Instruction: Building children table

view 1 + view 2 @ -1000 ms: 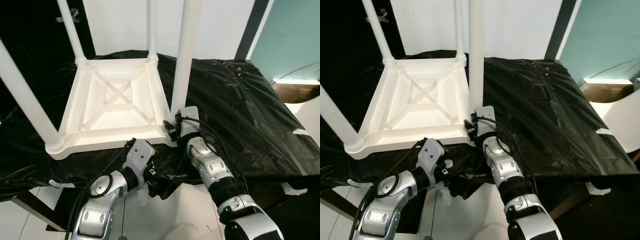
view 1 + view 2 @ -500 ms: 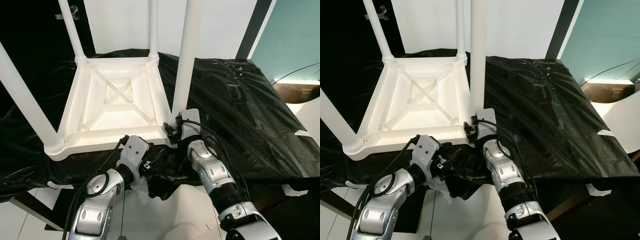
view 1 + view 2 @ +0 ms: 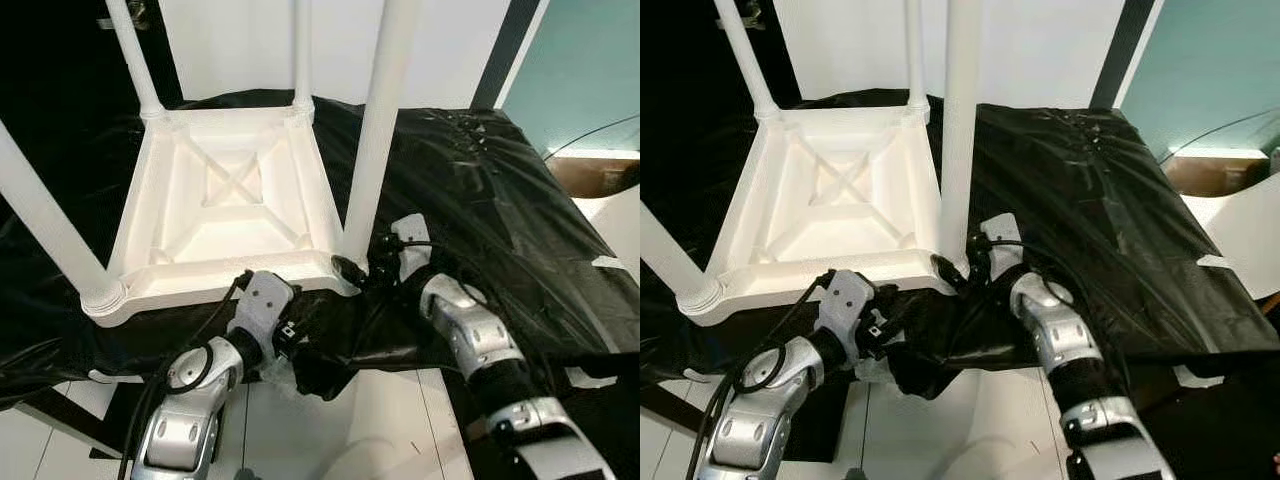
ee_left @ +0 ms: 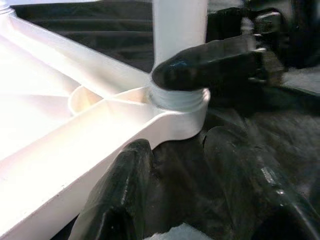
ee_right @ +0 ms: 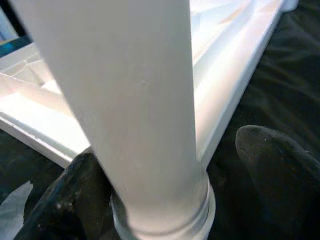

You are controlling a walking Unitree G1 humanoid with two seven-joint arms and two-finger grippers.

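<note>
A white children's table (image 3: 230,200) lies upside down on a black-covered surface, with its legs pointing up. My right gripper (image 3: 360,272) is at the base of the near right leg (image 3: 375,130). It is open. In the right wrist view its fingers straddle the leg (image 5: 145,100): one finger touches the collar and the other stands apart. In the left wrist view that touching finger (image 4: 210,62) rests against the leg's base. My left gripper (image 4: 185,200) is open just below the table's near edge, close to the same corner (image 4: 180,107).
Crinkled black plastic sheet (image 3: 500,200) covers the work surface and hangs over its near edge. White floor (image 3: 350,420) lies below between my arms. A brown box (image 3: 600,175) stands at the far right by a teal wall.
My right arm has swung outward to the right while its gripper stays at the leg's base. The left gripper has stayed under the near edge.
</note>
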